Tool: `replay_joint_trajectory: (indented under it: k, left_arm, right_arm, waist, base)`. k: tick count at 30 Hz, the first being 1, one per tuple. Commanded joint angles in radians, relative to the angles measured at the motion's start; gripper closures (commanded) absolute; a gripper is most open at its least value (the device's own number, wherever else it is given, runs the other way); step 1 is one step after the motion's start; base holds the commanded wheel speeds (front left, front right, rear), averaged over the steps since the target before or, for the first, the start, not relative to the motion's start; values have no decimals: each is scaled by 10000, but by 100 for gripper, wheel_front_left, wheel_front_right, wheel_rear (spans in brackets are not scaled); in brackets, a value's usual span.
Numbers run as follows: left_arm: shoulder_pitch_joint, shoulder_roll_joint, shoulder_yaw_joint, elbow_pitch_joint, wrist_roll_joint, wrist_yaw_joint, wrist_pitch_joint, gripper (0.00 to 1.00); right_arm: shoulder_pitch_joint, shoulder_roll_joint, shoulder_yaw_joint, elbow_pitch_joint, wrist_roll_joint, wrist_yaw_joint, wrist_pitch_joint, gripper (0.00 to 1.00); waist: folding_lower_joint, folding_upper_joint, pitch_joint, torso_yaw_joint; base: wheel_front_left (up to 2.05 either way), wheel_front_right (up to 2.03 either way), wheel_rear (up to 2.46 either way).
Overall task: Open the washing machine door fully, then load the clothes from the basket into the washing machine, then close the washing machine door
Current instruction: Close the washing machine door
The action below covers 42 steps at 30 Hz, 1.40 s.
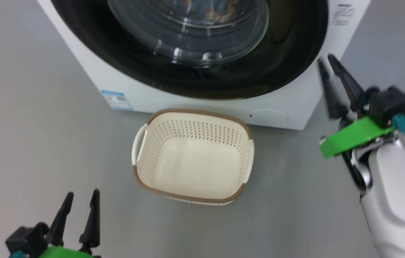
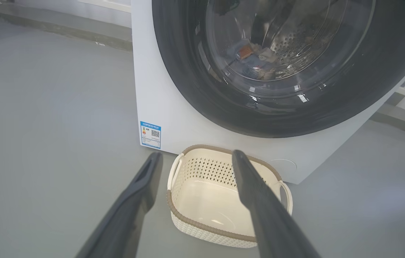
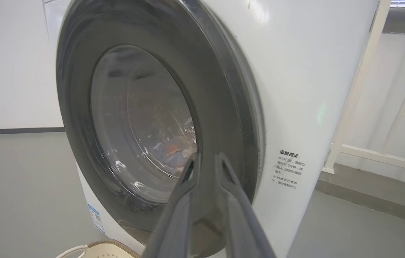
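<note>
The washing machine [image 1: 91, 71] has its door [image 1: 288, 53] closed flat against the front. Through the glass, the clothes [image 2: 250, 59] lie in the steel drum, blue with orange patches, also seen as a blurred clothes bundle [image 3: 172, 150]. The cream basket [image 1: 191, 114] stands on the floor before the machine with nothing in it. My right gripper [image 1: 325, 58] hovers just off the door's right rim [image 3: 234, 107], fingers slightly parted, holding nothing. My left gripper [image 1: 83, 193] is open low at the left, pointing toward the basket [image 2: 202, 225].
A blue label [image 2: 150, 134] and a round cap [image 1: 268, 116] sit low on the machine's front. Grey floor [image 1: 26, 125] spreads to the left and right of the machine. A white railing [image 3: 363, 71] and a raised ledge [image 3: 367, 200] stand to its right.
</note>
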Motion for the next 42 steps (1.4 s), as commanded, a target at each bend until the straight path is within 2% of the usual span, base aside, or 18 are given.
replay_joint_trajectory:
  k: [1, 10, 22, 31, 42]
  left_arm:
    - [27, 191, 492, -122, 150, -15, -65, 0]
    - [1055, -153, 1264, -18, 948, -15, -65, 0]
    - [1557, -357, 1633, -239, 1334, -15, -65, 0]
    - [1580, -367, 1608, -363, 1526, -15, -65, 0]
    - [1479, -270, 1674, -484, 1559, -15, -65, 0]
  right_arm:
    - [301, 167, 262, -427, 144, -57, -19, 0]
    - [2793, 384, 241, -1515, 565, -57, -19, 0]
    - [4653, 707, -263, -2113, 477, -57, -19, 0]
    - [5660, 1031, -1025, -2155, 96, -57, -19, 0]
    - [5964, 1303, -1252, -2106, -62, -57, -19, 0]
  waist:
    - [0, 0, -928, -800]
    - [0, 0, -2233, -1829]
    - [0, 0, -2539, -2799]
    - [0, 0, -2558, -3075]
    - [0, 0, -2446, -3029]
  base:
    - [0, 0, 0]
    - [0, 0, 0]
    - [0, 0, 0]
    - [0, 0, 0]
    - [0, 0, 0]
